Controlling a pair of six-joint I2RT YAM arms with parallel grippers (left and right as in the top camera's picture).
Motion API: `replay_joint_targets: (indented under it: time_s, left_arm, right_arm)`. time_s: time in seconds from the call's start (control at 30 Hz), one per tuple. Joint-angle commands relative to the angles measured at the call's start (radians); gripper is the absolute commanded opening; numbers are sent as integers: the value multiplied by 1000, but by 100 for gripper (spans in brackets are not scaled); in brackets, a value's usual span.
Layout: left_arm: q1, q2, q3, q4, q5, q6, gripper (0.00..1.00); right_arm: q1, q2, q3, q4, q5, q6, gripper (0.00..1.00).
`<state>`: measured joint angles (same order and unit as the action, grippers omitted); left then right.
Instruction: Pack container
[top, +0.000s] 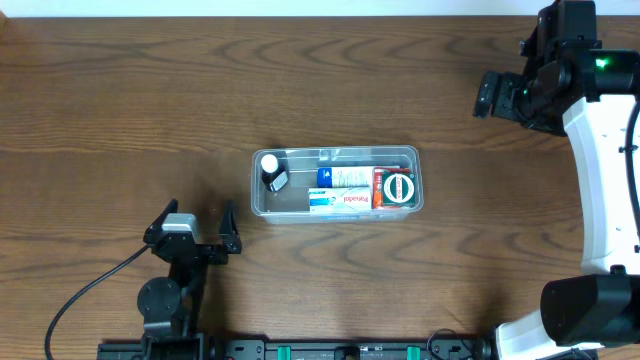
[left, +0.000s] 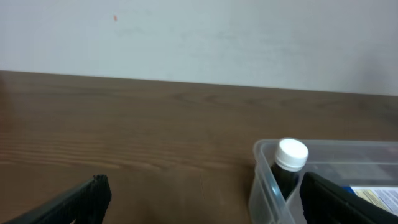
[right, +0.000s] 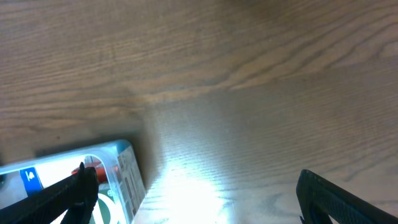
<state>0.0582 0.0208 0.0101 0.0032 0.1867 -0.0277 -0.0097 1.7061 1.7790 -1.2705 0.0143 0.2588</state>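
left gripper (top: 197, 228) spread wide, empty, sits low-left of container (top: 335, 151), looks staged clear of it; container mid-table, white-capped bottle (top: 270, 163) at its left end, boxes (top: 345, 190) filling right; right gripper (right: 196, 196) splayed, empty, well off far-right

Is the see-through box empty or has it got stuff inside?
Not empty. The container holds a white-capped bottle at one end and a few packets filling the other.

In the left wrist view the container (left: 266, 183) and white-capped bottle (left: 291, 154) run off the bottom edge.
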Motion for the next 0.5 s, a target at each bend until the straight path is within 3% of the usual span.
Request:
replay_joint_targets:
  time_s: [0.0, 0.47]
  left_arm:
    - [16, -19, -6, -59, 11, 9, 98]
    - [17, -16, -6, -55, 11, 1, 98]
  right_arm:
    - [-2, 2, 7, -1, -3, -5, 99]
    - [-2, 2, 7, -1, -3, -5, 99]
